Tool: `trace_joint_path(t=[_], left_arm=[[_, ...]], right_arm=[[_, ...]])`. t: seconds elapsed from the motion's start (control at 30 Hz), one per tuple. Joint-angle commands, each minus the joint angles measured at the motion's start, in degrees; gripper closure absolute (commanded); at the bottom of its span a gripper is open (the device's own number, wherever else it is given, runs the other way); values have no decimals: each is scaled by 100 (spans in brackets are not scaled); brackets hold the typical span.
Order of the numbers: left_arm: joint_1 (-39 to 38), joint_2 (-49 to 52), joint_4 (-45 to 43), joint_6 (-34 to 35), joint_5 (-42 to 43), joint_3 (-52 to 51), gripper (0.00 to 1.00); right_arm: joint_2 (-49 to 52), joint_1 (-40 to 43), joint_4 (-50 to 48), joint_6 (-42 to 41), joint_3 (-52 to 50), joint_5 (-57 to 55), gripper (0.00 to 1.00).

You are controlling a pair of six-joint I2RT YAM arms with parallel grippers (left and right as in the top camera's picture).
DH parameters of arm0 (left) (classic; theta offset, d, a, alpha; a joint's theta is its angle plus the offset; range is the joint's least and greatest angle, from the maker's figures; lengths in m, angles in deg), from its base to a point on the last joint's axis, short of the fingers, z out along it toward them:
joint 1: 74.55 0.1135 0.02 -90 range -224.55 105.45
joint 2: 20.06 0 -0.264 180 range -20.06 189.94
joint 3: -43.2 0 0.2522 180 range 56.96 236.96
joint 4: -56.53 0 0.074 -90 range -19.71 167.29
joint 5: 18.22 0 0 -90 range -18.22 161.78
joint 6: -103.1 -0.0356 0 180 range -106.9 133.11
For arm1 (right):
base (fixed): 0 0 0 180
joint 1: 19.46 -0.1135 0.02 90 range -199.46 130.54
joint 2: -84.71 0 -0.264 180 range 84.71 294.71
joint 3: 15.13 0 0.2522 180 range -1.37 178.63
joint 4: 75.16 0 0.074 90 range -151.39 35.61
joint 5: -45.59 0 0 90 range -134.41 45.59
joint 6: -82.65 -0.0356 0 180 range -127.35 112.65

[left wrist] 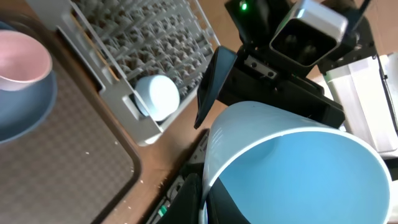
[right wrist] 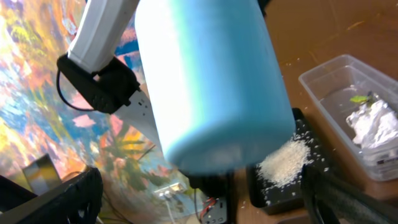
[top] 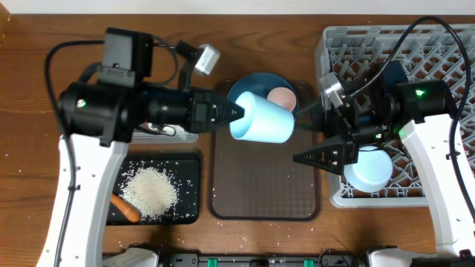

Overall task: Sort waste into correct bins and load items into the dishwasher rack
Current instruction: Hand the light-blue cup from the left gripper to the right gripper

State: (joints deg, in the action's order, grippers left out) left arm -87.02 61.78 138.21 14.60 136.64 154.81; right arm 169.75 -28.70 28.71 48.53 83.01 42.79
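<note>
Overhead, left gripper: your left gripper (top: pixel 236 113) was clamped shut on the rim end of the light-blue cup (top: pixel 261 119), holding it on its side in the air above the brown serving tray (top: pixel 263 196)
Overhead, right gripper: your right gripper (top: pixel 297 135) stood spread wide and empty, with one finger to each side of the cup's closed end and, as far as this view showed, touching nothing
Overhead, dishwasher rack: the grey dishwasher rack (top: pixel 438 44) sat on the right, with the pale bowl (top: pixel 369 169) in its front corner beside the serving tray
Overhead, the rest: the pink cup (top: pixel 281 97) sat on the blue plate (top: pixel 245 85) at the far end of the serving tray, and rice (top: pixel 150 190) and a carrot (top: pixel 126 208) lay in the black tray (top: pixel 189 167)
Left wrist, cup: the cup's open mouth filled the lower right, and a dark finger of your right arm stood just behind it; contact could not be told
Right wrist, cup: the cup's wall and base loomed close between the parted fingers, and beyond it the clear tub (right wrist: pixel 329 81) held crumpled paper (right wrist: pixel 373 121) and a yellow-green wrapper (right wrist: pixel 359 98)
Step in hand: it looked like a handover of the cup from left to right, bound for the rack
Doing it well: you needed to bring the right fingers squarely around the cup's body, close them firmly on it, and only then let the left let go, because a smooth round cup held sideways would likely slip or roll out of a shallow pinch
</note>
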Motion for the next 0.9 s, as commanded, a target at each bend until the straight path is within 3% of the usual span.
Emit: trace_joint_path(t=[0.0, 0.3, 0.87], left_arm=[[-197, 149, 9, 24, 372, 24, 94], [-476, 297, -72, 24, 350, 24, 94], [-476, 313, -74, 22, 348, 24, 94]], right_arm=[[-66, -59, -79, 118, 103, 133, 1], [-68, -59, -201, 120, 103, 129, 1], [-66, -61, -411, 118, 103, 210, 10]])
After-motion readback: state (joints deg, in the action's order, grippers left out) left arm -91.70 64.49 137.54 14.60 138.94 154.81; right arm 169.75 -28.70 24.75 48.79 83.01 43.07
